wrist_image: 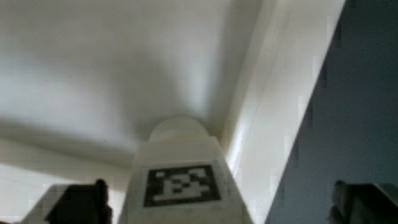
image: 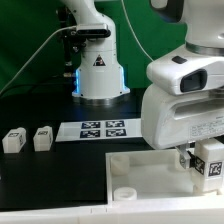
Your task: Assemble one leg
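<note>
In the wrist view a white leg with a square marker tag stands upright on the large white panel. It sits between my gripper's dark fingertips, nearer one of them, with a clear gap to the other. The jaws stand wide apart and do not clamp it. In the exterior view the gripper hangs over the panel's corner at the exterior view's right, with the tagged leg under it. Two more legs lie on the black table at the exterior view's left.
The marker board lies on the table between the loose legs and the arm. The robot base stands behind it before a green curtain. A round corner socket shows on the panel's near corner.
</note>
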`<state>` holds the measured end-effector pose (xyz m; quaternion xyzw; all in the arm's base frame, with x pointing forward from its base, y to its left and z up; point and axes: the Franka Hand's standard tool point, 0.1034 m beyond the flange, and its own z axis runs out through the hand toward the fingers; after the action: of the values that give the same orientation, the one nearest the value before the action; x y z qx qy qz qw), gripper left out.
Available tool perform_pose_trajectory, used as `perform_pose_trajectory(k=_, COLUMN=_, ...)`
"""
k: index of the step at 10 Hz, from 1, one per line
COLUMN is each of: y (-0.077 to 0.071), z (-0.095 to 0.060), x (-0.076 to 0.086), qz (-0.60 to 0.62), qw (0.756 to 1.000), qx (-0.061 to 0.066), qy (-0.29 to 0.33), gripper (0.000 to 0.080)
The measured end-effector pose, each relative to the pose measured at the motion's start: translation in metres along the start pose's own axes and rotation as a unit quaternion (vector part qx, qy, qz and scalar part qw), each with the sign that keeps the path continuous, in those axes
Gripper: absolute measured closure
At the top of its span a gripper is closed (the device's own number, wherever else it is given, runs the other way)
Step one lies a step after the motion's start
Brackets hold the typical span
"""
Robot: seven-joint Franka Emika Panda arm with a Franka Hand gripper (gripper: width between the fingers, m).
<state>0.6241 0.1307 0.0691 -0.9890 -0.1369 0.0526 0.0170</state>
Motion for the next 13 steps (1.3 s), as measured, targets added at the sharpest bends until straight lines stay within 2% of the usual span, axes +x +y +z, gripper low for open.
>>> perform_pose_trajectory(k=1, y=0.0, z=0.0, x=0.0, qz=0.0, qw=1.0, qx=0.0, qy=0.0, gripper=0.0238)
perform_pose_trajectory(k=2, y=0.004, z=0.0, x=0.0, qz=0.002, qw=1.0, qx=-0.002, qy=0.0, gripper=0.0422)
perform_pose_trajectory(k=3, y=0.009, z=0.0, x=-0.001, qz=0.002, qw=1.0, qx=-0.007, qy=-0.001, gripper=0.0501)
perform_pose_trajectory(k=6, y=0.01, z=0.0, x=-0.001, qz=0.018, qw=1.0, qx=-0.006, qy=-0.001, gripper=0.0503)
perform_pose_trajectory(k=8, y=0.014, z=0.002, x=0.001, qz=0.089, qw=0.996, qx=0.001, qy=0.008, gripper=0.0503)
perform_pose_trajectory(k=11, y=0.012, z=0.01, x=0.0, qz=0.238, qw=0.971, qx=0.018, qy=0.01, gripper=0.051)
perform_pose_trajectory(k=13, y=0.01, z=0.014, x=0.001, qz=0.368, qw=0.929, qx=0.043, qy=0.001, gripper=0.0517)
